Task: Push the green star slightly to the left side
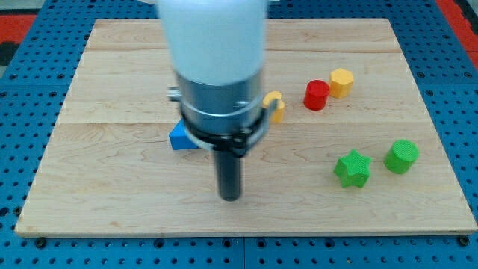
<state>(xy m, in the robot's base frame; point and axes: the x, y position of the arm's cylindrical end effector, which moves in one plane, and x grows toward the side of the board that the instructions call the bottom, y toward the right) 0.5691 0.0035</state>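
The green star (352,168) lies on the wooden board (112,187) at the view's lower right. My tip (231,196) rests on the board near the bottom centre, well to the left of the star and not touching it. A green cylinder (402,156) sits just right of the star. The arm's white and grey body (216,67) fills the upper middle of the view and hides part of the board behind it.
A red cylinder (317,95) and a yellow hexagon block (341,82) sit at the upper right. A yellow block (275,105) and a blue block (181,137) are partly hidden behind the arm, shapes unclear. A blue pegboard (22,134) surrounds the board.
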